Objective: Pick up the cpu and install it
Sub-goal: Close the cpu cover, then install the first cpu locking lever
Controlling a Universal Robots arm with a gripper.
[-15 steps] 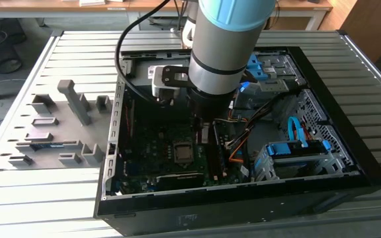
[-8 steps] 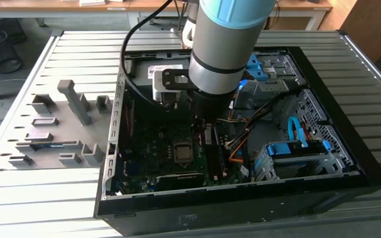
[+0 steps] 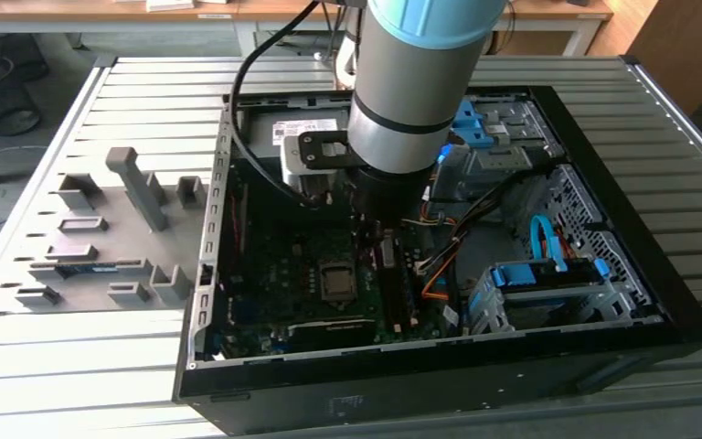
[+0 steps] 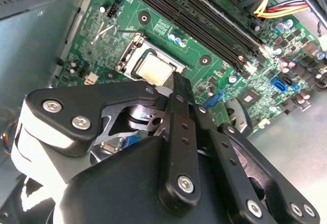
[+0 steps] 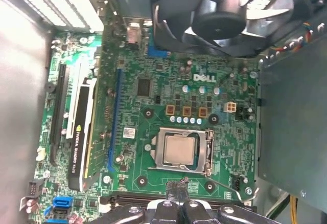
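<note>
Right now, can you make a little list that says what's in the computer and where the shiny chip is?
cpu: silver square lying in the motherboard socket
motherboard: green, inside the open computer case
gripper: above the board, close beside the cpu, holding nothing
case fan: black, at the board's edge
fixture blocks: grey, on the table outside the case, on the exterior view's left

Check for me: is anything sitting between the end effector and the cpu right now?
Nothing visible. The cpu lies flat in its socket on the motherboard, its silver top uncovered in both wrist views. The end effector hangs just beside it, with no cable across.
</note>
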